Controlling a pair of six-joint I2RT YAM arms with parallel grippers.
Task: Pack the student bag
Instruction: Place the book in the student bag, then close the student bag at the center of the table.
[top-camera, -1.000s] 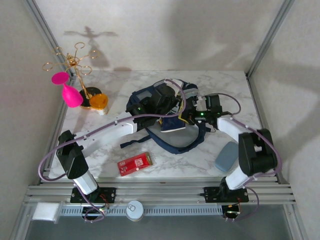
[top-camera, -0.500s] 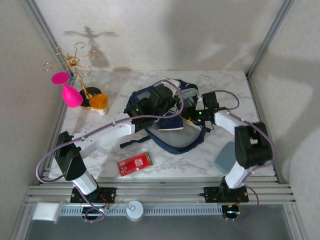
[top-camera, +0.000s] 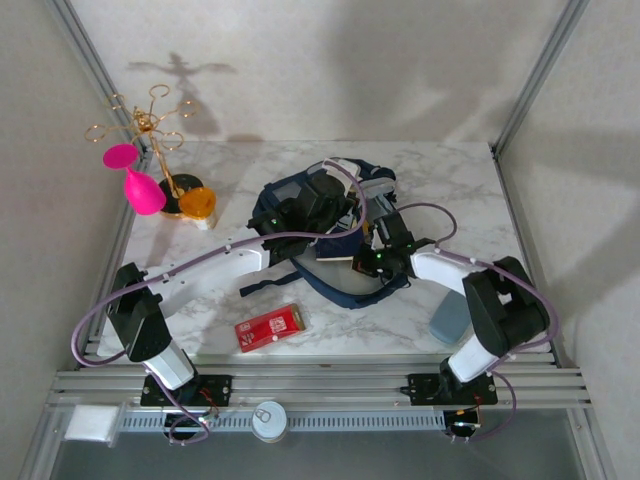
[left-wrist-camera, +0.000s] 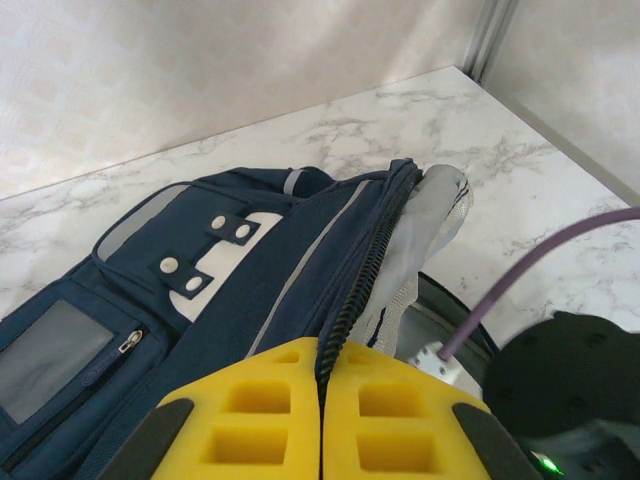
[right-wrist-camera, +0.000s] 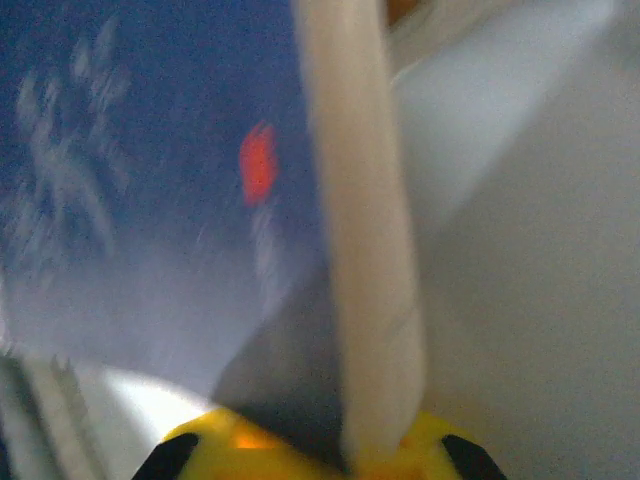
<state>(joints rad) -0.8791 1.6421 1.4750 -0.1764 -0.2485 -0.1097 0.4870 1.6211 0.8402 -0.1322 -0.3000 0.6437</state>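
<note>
The student bag (top-camera: 278, 196) lies at mid-table, navy with pale patches (left-wrist-camera: 240, 290). My left gripper (top-camera: 318, 207) is over its top. In the left wrist view that gripper (left-wrist-camera: 322, 352) is shut on the bag's zipper edge (left-wrist-camera: 368, 270) and holds the flap up. A thin dark-blue book (top-camera: 338, 246) with a cream page edge lies at the bag's near side. My right gripper (top-camera: 368, 258) is at the book's right end. In the blurred right wrist view the book (right-wrist-camera: 150, 170) runs between the pads of the shut right gripper (right-wrist-camera: 345, 452).
A red box (top-camera: 270, 327) lies near the front edge. A grey-blue case (top-camera: 452, 312) sits beside the right arm's base. At the back left stand a gold wire stand (top-camera: 150, 130), a pink glass (top-camera: 140, 188) and an orange cup (top-camera: 197, 203). Bag straps (top-camera: 375, 290) trail toward me.
The right gripper has moved down and nearer, from the bag's right side to the book's right end. The left gripper still holds the zipper edge.
</note>
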